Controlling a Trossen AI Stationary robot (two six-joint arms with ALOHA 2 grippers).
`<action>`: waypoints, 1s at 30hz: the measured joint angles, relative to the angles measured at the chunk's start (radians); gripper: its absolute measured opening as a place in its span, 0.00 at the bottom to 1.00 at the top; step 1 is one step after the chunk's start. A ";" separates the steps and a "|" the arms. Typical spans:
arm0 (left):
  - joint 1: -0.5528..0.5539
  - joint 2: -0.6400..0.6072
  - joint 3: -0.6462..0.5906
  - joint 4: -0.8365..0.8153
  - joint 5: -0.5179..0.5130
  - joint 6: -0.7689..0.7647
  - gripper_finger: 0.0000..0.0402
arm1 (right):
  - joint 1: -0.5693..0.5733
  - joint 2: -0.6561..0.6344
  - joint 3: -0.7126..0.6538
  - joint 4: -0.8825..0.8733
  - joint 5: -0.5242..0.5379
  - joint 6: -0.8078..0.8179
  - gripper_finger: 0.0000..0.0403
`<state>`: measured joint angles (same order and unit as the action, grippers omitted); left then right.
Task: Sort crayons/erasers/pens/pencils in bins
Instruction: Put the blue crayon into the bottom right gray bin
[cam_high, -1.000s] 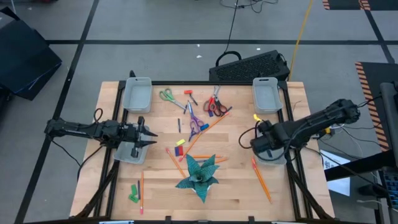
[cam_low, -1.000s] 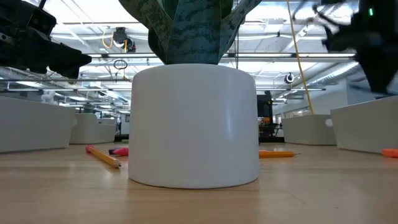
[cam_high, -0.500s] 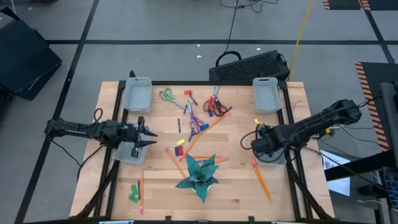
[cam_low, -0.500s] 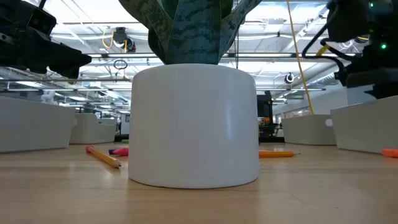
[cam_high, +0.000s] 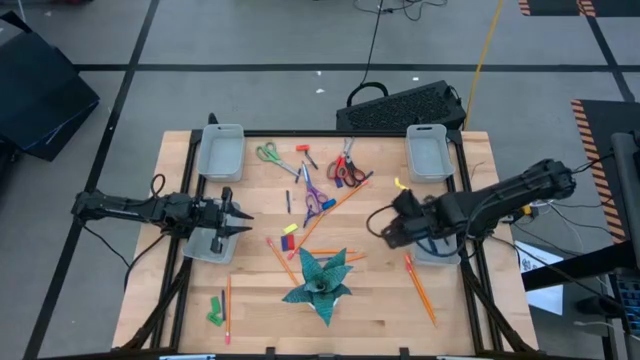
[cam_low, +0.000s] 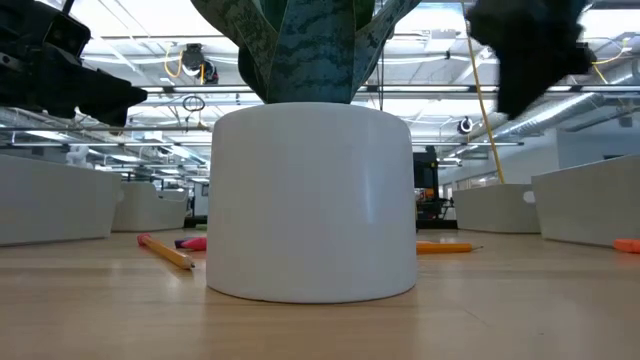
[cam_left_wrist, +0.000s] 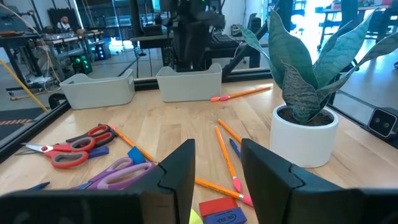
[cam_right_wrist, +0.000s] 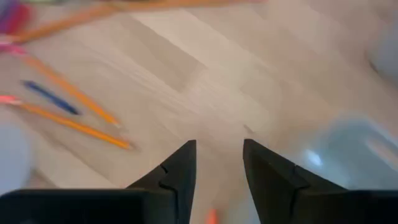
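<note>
Right gripper (cam_high: 385, 229) hangs empty, fingers parted, over bare table (cam_high: 470, 300) toward the right edge, beside a bin (cam_high: 436, 245). Left gripper (cam_high: 238, 221), also parted, waits over the left-edge bin (cam_high: 209, 246). Pencils (cam_high: 420, 289), a pen (cam_high: 289, 202) and scissors (cam_high: 268, 153) lie loose mid-table; sorting looks largely undone.

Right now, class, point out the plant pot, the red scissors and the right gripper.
plant pot (cam_low: 312, 200), low view, front wall.
red scissors (cam_left_wrist: 78, 149), left wrist view, handle loops.
right gripper (cam_right_wrist: 216, 163), right wrist view, gap between open fingertips.
</note>
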<state>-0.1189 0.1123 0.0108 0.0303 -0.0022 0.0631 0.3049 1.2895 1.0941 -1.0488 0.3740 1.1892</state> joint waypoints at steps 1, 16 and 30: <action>0.000 0.000 0.000 0.000 0.000 0.000 0.33 | -0.005 0.015 0.007 0.060 0.002 -0.053 0.32; 0.000 0.000 0.000 0.007 0.000 0.000 0.33 | -0.133 0.221 0.012 0.794 -0.140 -0.826 0.32; 0.000 0.000 0.000 0.132 -0.001 -0.074 0.33 | -0.358 0.445 0.076 0.891 -0.433 -1.191 0.32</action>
<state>-0.1192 0.1120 0.0109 0.1623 -0.0032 -0.0108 -0.0530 1.7346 1.1704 -0.1575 -0.0594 -0.0016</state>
